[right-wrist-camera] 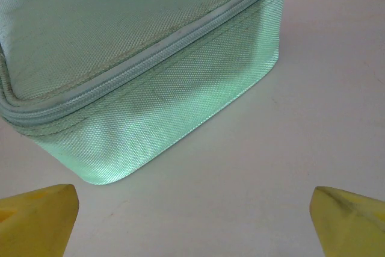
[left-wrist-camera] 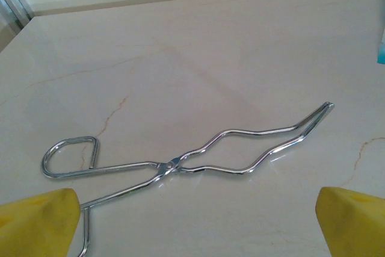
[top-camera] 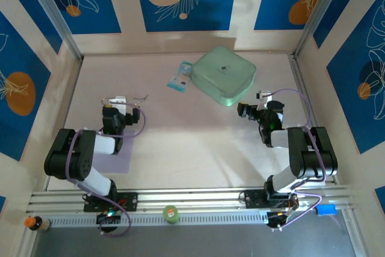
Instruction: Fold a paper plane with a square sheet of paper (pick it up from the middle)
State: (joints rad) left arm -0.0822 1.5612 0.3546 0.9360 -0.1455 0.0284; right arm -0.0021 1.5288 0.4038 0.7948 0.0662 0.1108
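Note:
The square sheet of paper (top-camera: 120, 164) is pale lavender and lies flat near the table's front left, partly under my left arm. The paper plane is out of view. My left gripper (top-camera: 117, 102) hovers beyond the sheet, open, above metal tongs (top-camera: 135, 98). In the left wrist view the tongs (left-wrist-camera: 180, 164) lie on the table ahead of the left gripper (left-wrist-camera: 195, 224), whose yellow fingertips (left-wrist-camera: 36, 221) stand wide apart. My right gripper (top-camera: 255, 102) is open beside the mint-green case (top-camera: 222, 75). In the right wrist view the right gripper (right-wrist-camera: 192, 221) holds nothing, the case (right-wrist-camera: 150, 70) just ahead.
A blue-white packet (top-camera: 179, 79) lies left of the case. Walls with blue panels close in the table on three sides. A green-capped item (top-camera: 171, 213) and a small bottle (top-camera: 33, 222) sit on the front rail.

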